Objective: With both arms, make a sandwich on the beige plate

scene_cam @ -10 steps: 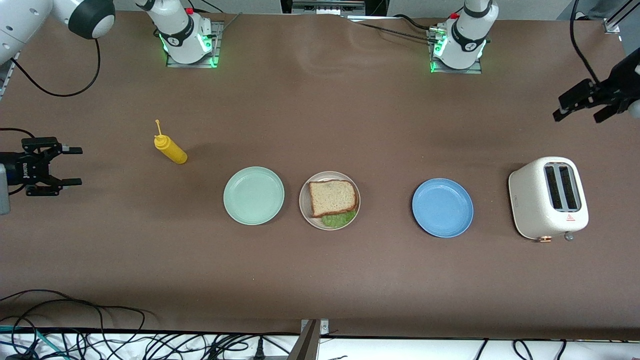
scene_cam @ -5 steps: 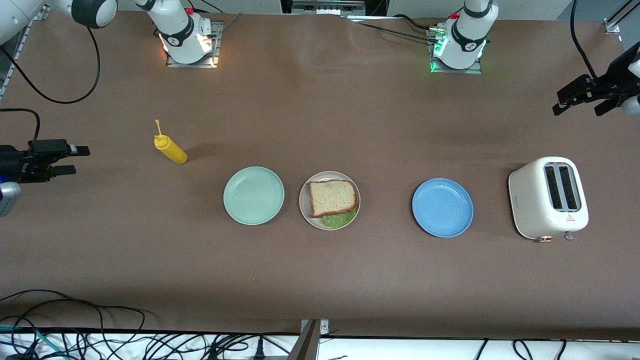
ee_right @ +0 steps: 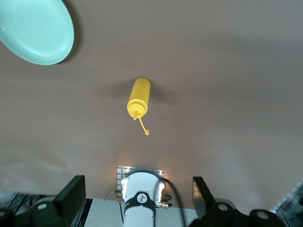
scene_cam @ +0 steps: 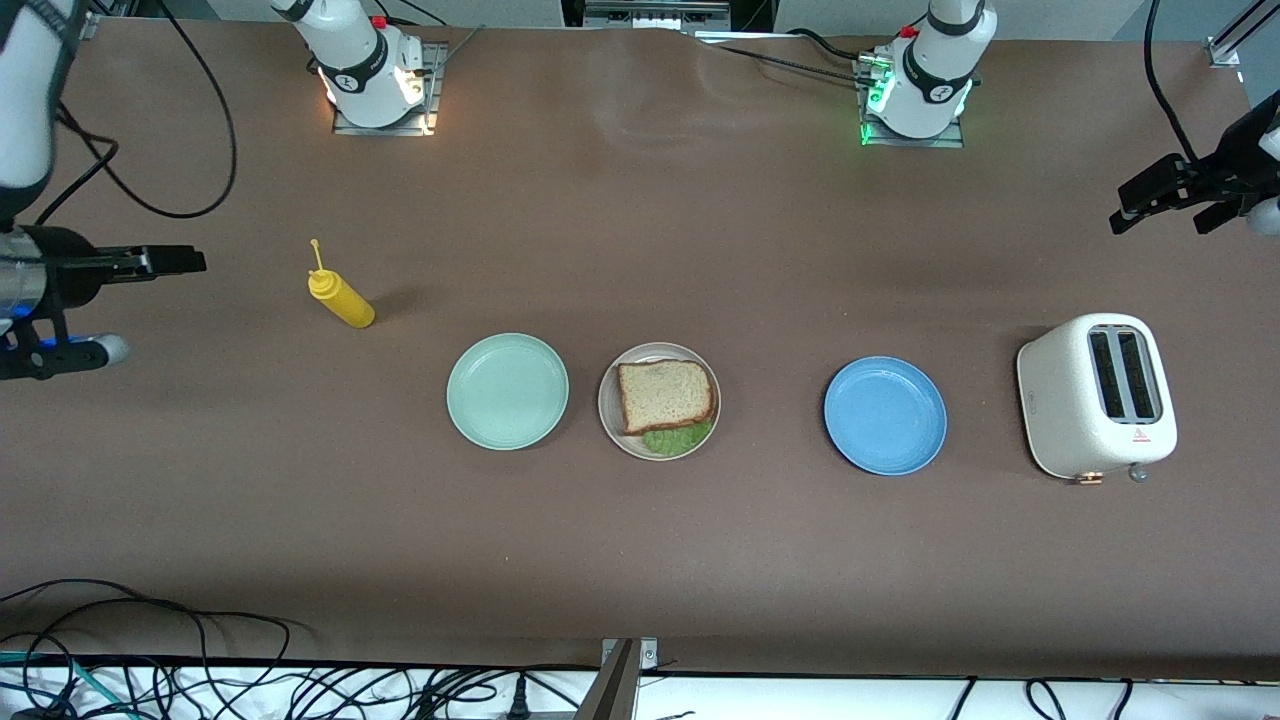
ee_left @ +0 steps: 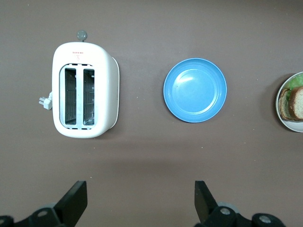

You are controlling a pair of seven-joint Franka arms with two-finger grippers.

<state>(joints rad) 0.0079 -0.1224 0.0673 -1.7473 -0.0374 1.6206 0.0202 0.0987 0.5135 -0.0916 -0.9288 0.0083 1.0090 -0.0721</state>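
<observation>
Right gripper (scene_cam: 150, 262) is swinging up and turning since the earlier frame, released; left gripper (scene_cam: 1165, 195) is hanging released over the toaster's (scene_cam: 1098, 395) end. I'm seeing the sandwich (scene_cam: 666, 396) sitting finished on the beige plate (scene_cam: 610, 415) (both arms parked clear, presumably).

Three plates sit in a row across the middle of the table (scene_cam: 640, 230): the green plate (scene_cam: 507, 391) just beside the beige plate (scene_cam: 612, 415) with the sandwich (scene_cam: 665, 396), then a gap before the blue plate (scene_cam: 885, 415). The toaster (scene_cam: 1097, 396) stands tall near the left arm's end, the yellow bottle (scene_cam: 343, 298) upright toward the right arm's end. The strips along both long edges lie bare. The left claw (scene_cam: 1165, 203) and right claw (scene_cam: 165, 262) hang spread wide over the table's ends.
</observation>
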